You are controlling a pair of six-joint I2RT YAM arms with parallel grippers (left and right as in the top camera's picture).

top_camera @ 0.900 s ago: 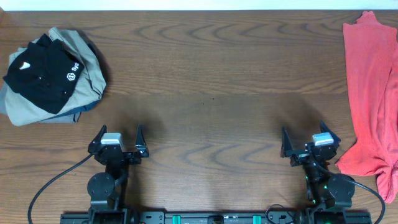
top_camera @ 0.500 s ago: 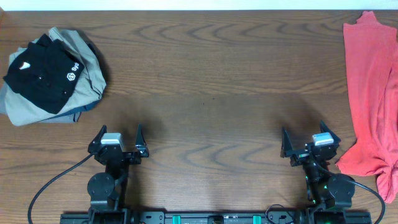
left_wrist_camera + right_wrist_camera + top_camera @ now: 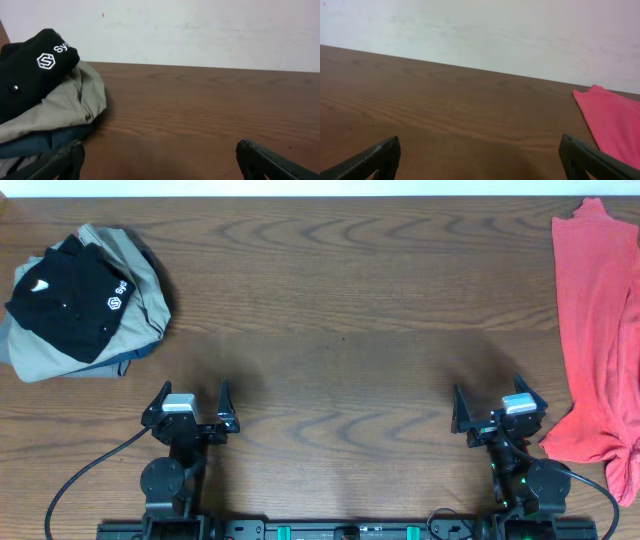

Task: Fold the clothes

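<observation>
Overhead crops the coral T-shirt (image 3: 600, 330) at the right edge; left gripper (image 3: 193, 392) and right gripper (image 3: 487, 394) gape empty

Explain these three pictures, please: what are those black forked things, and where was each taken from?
They are the grippers of two robot arms at a wooden table. One picture looks down from above; the other two come from a camera on each wrist, so the dark tips in their lower corners are that arm's own fingers. The left gripper and right gripper are open, holding nothing. A coral-red T-shirt lies rumpled at the table's right edge; far left, a black garment sits on a khaki-grey garment.
</observation>
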